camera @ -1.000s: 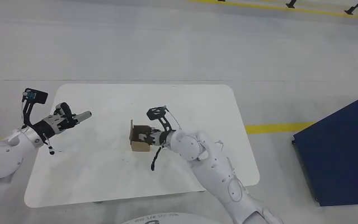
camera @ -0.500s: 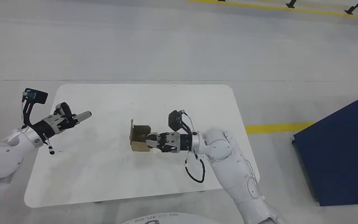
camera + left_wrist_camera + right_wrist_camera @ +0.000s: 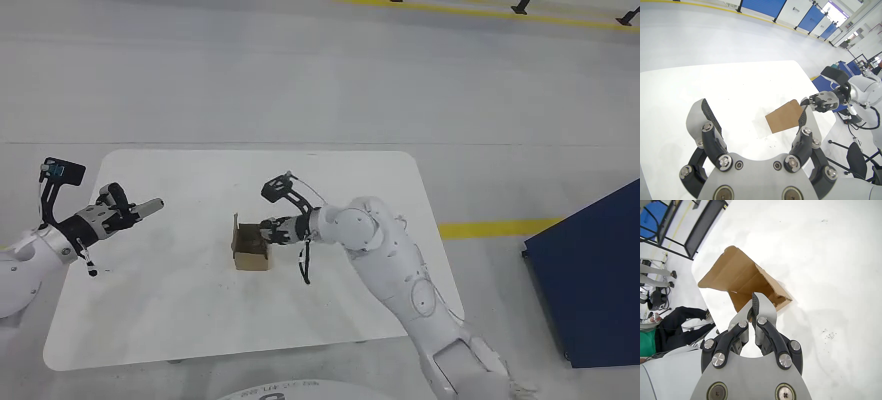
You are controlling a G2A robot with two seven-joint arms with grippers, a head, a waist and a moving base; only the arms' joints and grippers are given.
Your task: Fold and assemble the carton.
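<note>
Carton job, quick post: the white table (image 3: 350, 180) is carrying it, and the carton (image 3: 745, 281) is sitting there half-built, with its open mouth facing my right claw (image 3: 755, 298). That claw is poking its tip into the carton's mouth with its fingers pressed together. I honestly can't tell whether any cardboard is caught between them.

My left claw (image 3: 755, 107) is hanging well apart from the carton, out beyond its closed back face, fingers spread wide and holding nothing.

The tall flap (image 3: 715, 273) is standing up on the carton's side away from my right claw, and the ragged side wall (image 3: 772, 285) is leaning just beside the fingertip.

I'm reading this step as pressing an inner panel down. Doing it well probably means I'm pushing right along the crease, low and slow, since a box this light is likely sliding otherwise. Bracing the carton's back with the idle claw should help, and that ragged edge looks snaggy.
</note>
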